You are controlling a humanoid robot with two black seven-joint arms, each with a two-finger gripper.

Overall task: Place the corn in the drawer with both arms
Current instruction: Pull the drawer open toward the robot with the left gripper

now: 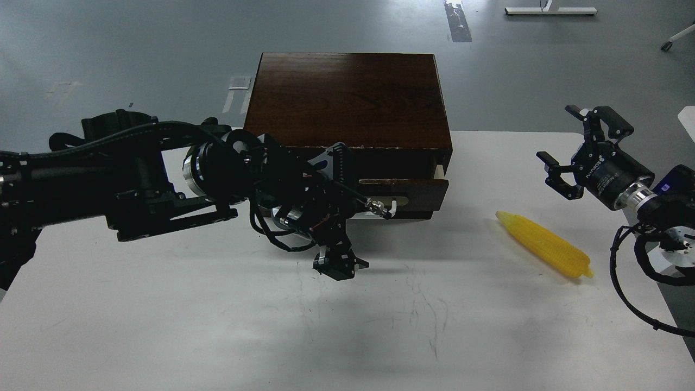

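While the drawer (pixel 404 190) stands part-way out of the dark wooden cabinet (pixel 347 98), the left gripper (pixel 347 217) sits at its front, over the left part of the white bar handle (pixel 388 209). Its dark fingers overlap the cables around it, so I cannot tell how wide they stand or whether they grip the handle. A sliver of pale wood shows at the drawer's right end. On the white table (pixel 163 326), right of the cabinet and well apart from it, lies the corn (pixel 544 244), paler tip pointing far and left. Just beyond the corn on the right hovers the right gripper (pixel 573 146), fingers spread wide and holding nothing.
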